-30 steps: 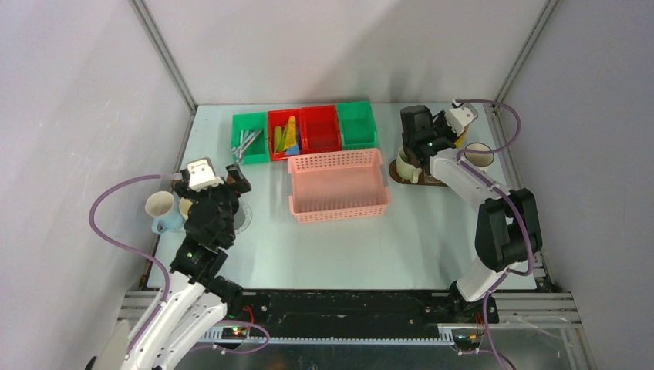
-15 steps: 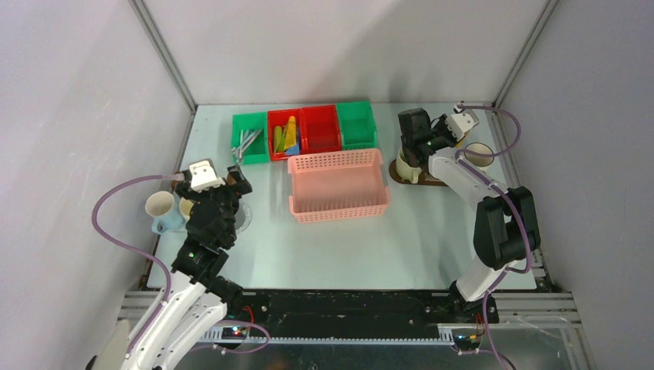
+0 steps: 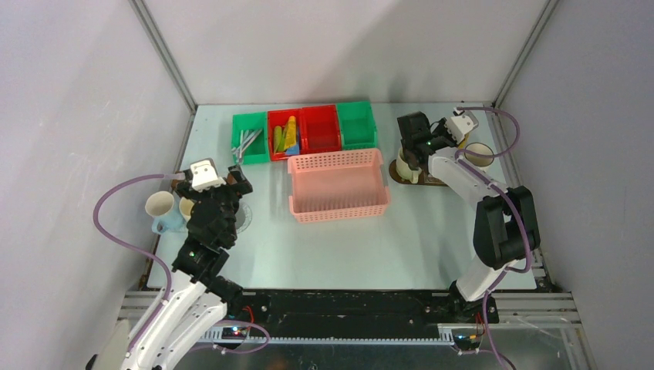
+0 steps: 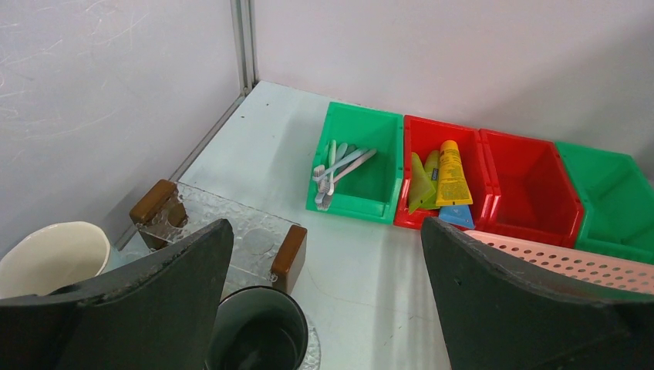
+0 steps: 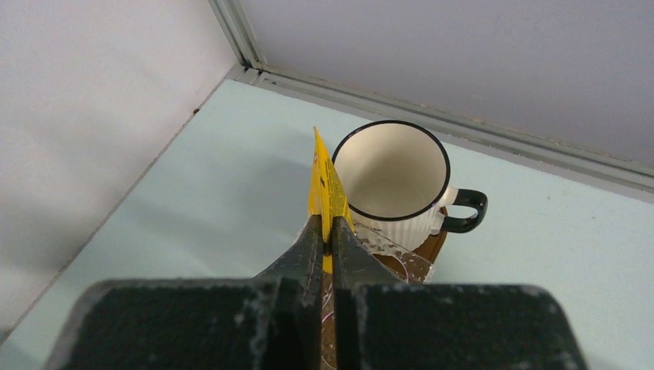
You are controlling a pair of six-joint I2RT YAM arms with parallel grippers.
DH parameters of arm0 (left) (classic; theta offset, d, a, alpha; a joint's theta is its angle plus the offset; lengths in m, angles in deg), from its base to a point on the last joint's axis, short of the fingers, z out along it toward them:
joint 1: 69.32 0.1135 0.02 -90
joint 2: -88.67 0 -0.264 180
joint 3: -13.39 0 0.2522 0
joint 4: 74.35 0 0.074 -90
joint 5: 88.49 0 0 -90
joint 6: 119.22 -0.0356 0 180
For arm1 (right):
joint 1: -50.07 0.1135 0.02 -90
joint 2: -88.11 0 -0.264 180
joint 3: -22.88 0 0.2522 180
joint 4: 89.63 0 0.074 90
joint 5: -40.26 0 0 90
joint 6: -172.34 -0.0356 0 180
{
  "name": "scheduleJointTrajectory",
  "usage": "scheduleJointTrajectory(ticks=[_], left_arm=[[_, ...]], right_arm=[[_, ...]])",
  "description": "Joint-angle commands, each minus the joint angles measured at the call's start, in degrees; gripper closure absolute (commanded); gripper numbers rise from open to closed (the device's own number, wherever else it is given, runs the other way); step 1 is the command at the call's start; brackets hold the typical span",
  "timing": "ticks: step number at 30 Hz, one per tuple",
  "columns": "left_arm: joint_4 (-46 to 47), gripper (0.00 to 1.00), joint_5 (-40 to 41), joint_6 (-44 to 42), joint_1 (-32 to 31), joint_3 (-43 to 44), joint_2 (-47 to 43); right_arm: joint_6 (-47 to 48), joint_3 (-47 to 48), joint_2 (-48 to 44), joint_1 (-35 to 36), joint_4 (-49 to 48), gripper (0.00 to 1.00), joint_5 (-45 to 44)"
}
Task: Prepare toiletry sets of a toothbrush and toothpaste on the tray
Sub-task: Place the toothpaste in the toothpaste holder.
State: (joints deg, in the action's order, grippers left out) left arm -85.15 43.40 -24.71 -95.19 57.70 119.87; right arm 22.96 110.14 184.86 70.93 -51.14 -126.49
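The right arm's jaws are pressed together on the lower part of a yellow tube (image 5: 327,185), which stands on edge between them; just beside it at 3 o'clock a white mug (image 5: 393,177) with a black rim and handle stands on one end of the dark brown tray (image 5: 436,247). Seen from above, the tray lies toward 2 o'clock on the table (image 3: 347,247), with a cream mug (image 3: 406,166) on its other end. The left arm's jaws are spread wide with nothing between them, hanging over a dark mug (image 4: 258,339) at 6 o'clock and a pale mug (image 4: 50,258) at 8 o'clock; toward 12 o'clock a green bin (image 4: 355,208) holds brushes (image 4: 339,163) and a red bin (image 4: 432,222) holds tubes (image 4: 451,173)
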Motion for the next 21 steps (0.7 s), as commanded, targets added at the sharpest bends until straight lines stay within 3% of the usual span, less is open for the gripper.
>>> scheduleJointTrajectory(ticks=[1,21], left_arm=[[2.6,0.02,1.1,-0.1,-0.5,-0.1,0.0],[2.9,0.02,1.3,-0.4,-0.4,-0.4,0.2]], right_arm=[[0.0,1.3,-0.7,-0.2,-1.3,1.00,-2.7],[-3.3,1.3,6.2,-1.0,-2.0,1.00,-1.8]])
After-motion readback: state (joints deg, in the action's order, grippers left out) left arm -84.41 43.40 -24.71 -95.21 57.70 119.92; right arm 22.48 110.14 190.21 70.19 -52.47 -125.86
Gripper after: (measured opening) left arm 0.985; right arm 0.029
